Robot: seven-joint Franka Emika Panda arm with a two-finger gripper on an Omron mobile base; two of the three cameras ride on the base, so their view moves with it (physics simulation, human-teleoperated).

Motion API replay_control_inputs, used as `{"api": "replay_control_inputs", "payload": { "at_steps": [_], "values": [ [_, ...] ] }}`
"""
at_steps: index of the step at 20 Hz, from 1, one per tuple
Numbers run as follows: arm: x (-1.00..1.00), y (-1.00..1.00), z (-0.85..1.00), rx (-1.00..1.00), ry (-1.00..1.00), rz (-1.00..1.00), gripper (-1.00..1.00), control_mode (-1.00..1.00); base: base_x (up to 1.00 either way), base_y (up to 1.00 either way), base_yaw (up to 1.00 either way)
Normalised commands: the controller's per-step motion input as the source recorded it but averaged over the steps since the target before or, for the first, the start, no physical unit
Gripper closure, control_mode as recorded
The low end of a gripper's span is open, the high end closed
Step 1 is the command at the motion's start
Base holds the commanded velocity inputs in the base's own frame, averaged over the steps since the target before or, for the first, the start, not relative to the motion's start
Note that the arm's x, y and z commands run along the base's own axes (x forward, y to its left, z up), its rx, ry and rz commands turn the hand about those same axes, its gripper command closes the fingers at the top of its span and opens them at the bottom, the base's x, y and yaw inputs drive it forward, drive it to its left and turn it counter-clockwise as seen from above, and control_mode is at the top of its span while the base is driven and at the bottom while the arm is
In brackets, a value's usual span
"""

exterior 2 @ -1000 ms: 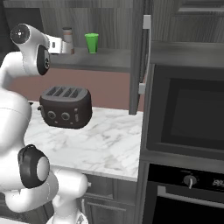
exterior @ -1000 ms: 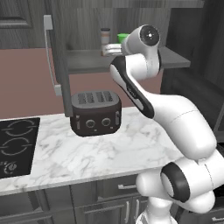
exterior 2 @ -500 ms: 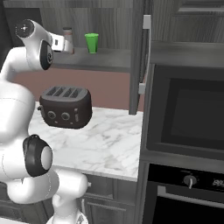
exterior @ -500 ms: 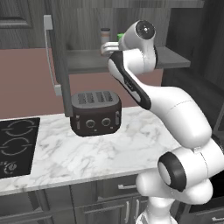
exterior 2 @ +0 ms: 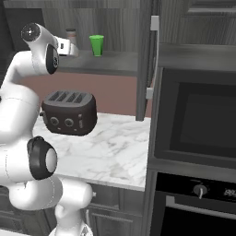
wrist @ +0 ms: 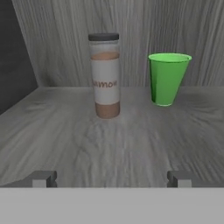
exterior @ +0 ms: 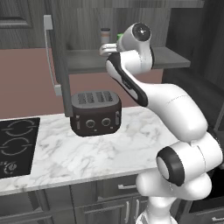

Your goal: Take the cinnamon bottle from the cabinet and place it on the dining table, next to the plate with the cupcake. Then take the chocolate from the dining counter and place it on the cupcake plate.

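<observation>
Cinnamon bottle stands upright on the cabinet shelf, just beside a green cup. From the gripper it lies straight ahead, slightly off centre, well apart. Jaws fully spread, holding nothing.

Brown cinnamon bottle with dark cap, bright green cup, grey wood-grain cabinet.

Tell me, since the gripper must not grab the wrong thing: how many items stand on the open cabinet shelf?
2: the cinnamon bottle upright at centre, and the green cup apart on its right in the hand view. Nothing else shows there.
</observation>
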Motion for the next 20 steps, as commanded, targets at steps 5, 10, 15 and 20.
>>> {"api": "replay_control_inputs", "payload": {
  "at_steps": [5, 10, 15, 20],
  "values": [
    [0.31, 0.03, 0.00, 0.00, 0.02, 0.00, -1.00, -1.00, 0.00, 0.00, 0.00],
    [0.27, 0.09, 0.00, 0.00, 0.05, 0.00, -1.00, -1.00, 0.00, 0.00, 0.00],
    [0.20, 0.11, -0.01, -0.01, 0.02, 0.00, -1.00, -1.00, 0.00, 0.00, 0.00],
    [0.17, 0.04, -0.03, -0.04, 0.00, 0.00, -1.00, -1.00, 0.00, 0.00, 0.00]
  ]
}}
